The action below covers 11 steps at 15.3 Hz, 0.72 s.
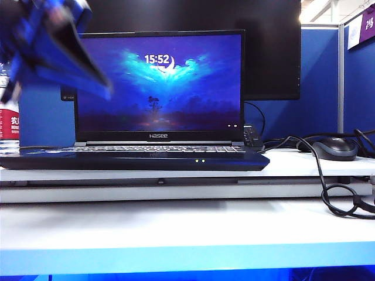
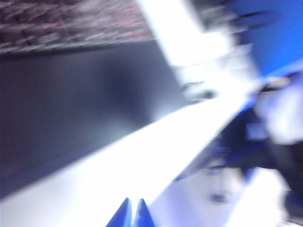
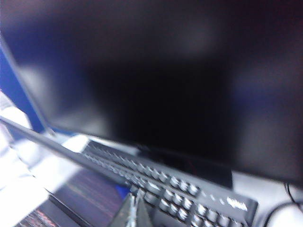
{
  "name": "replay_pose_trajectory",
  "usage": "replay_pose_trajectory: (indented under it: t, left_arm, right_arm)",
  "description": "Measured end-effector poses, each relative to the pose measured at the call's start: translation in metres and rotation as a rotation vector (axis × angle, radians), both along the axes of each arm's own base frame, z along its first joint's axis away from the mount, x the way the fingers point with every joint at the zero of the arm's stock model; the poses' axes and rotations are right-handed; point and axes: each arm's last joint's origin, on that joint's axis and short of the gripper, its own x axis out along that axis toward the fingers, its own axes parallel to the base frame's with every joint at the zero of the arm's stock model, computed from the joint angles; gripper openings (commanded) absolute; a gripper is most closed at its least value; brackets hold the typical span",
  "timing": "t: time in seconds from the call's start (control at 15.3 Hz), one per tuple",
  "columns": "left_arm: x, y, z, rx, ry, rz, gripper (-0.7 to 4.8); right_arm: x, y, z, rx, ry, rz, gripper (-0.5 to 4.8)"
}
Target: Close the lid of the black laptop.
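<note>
The black laptop [image 1: 135, 159] stands open on the white table, its lid [image 1: 159, 82] upright and showing blue wallpaper with the time 15:52. My left gripper [image 1: 102, 88] is a blurred blue shape in front of the lid's upper left corner. In the left wrist view its tips [image 2: 133, 209] are pressed together and shut, over a blurred laptop deck [image 2: 71, 104]. The exterior view does not show my right gripper. In the right wrist view my right gripper [image 3: 134, 208] is shut and empty, close to the lid's top edge [image 3: 61, 149]. It does not touch the lid.
A large black monitor [image 1: 272, 47] stands behind the laptop, with a separate black keyboard [image 3: 189, 194] below it. A red-labelled bottle [image 1: 8, 126] stands at the left. A mouse [image 1: 334, 148] and looping cables [image 1: 328, 187] lie on the right. Blue partitions close off the back.
</note>
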Motion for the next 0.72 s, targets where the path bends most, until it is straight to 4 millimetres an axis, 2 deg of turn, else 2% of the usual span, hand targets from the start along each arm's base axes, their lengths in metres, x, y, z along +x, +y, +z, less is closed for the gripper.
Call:
replay_pose_trajectory:
  t: [0.13, 0.39, 0.46, 0.72]
  left_arm:
    - [-0.003, -0.020, -0.013, 0.098, 0.016, -0.014, 0.11]
    - [-0.002, -0.031, -0.025, 0.202, 0.025, 0.053, 0.02]
    - [0.002, -0.030, -0.029, 0.228, 0.032, 0.084, 0.00]
    - [0.009, -0.034, -0.039, 0.260, 0.032, 0.105, -0.05]
  right_arm:
    - [0.019, 0.001, -0.015, -0.024, 0.057, -0.001, -0.01]
    - [0.050, 0.002, -0.048, -0.036, 0.154, -0.001, -0.01]
    - [0.061, 0.002, -0.052, -0.038, 0.159, -0.001, -0.01]
    - [0.079, 0.004, -0.050, -0.037, 0.148, 0.025, -0.01]
